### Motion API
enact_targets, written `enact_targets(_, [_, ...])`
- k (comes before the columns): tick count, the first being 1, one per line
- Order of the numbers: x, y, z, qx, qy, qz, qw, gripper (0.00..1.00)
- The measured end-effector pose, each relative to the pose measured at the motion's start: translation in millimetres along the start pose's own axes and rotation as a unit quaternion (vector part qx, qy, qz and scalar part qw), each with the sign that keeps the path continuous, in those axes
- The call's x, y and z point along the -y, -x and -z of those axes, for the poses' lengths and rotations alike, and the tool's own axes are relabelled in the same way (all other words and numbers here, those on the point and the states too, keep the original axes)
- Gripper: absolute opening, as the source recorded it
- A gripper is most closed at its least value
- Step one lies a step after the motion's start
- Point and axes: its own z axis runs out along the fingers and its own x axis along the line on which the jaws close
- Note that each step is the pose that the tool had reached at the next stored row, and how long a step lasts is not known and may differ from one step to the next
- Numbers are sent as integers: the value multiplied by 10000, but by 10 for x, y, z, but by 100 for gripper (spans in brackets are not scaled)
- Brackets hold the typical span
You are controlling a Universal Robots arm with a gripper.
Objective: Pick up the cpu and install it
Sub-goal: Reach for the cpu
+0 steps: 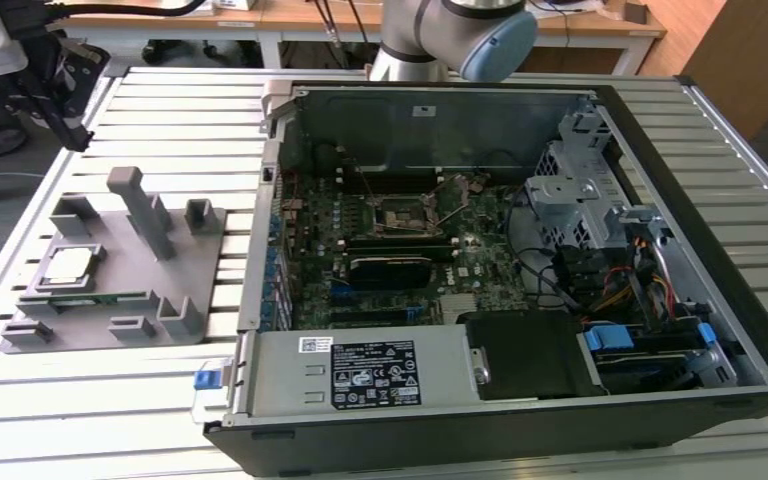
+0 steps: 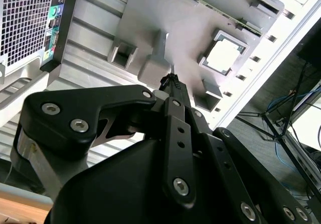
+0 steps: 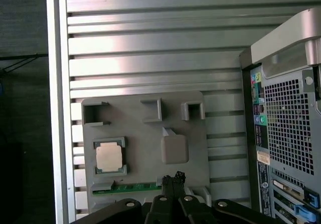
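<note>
For the cpu point(image 3: 109, 156): sits flat, silver top up, in a square pocket of the grey holder plate point(image 3: 135, 138), out on the slatted bench point(image 3: 150, 58) and well apart from the open computer case point(image 1: 704, 190). Looks light, stiff and thin. Probably slick on the metal top and delicate underneath, so best taken by two opposite pale edges, not pressed from above. Little to pinch there, with low pocket walls close against those edges.

Just beside it on the same plate: a long green memory stick point(image 3: 131, 187) in its slot, a rounded grey block point(image 3: 174, 148), and several upright brackets and posts, all near enough to catch a finger coming down. Inside the case: the black-framed socket point(image 1: 402, 214) in the middle of the motherboard, with a metal drive cage point(image 1: 571, 195) toward the exterior view's right.

As for the pincer point(image 3: 173, 178): hangs above the plate, nearest the memory stick and grey block, touching nothing. Appears closed, tips together, empty.
</note>
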Motion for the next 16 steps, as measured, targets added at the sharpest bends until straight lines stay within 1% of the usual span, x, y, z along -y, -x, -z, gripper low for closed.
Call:
enact_targets(10, [4, -66, -6, -8, 0, 0, 10000, 11])
enact_targets(14, [1, -121, -11, -14, -1, 0, 10000, 11])
enact_targets(16, [2, -168, -13, -17, -1, 0, 10000, 11])
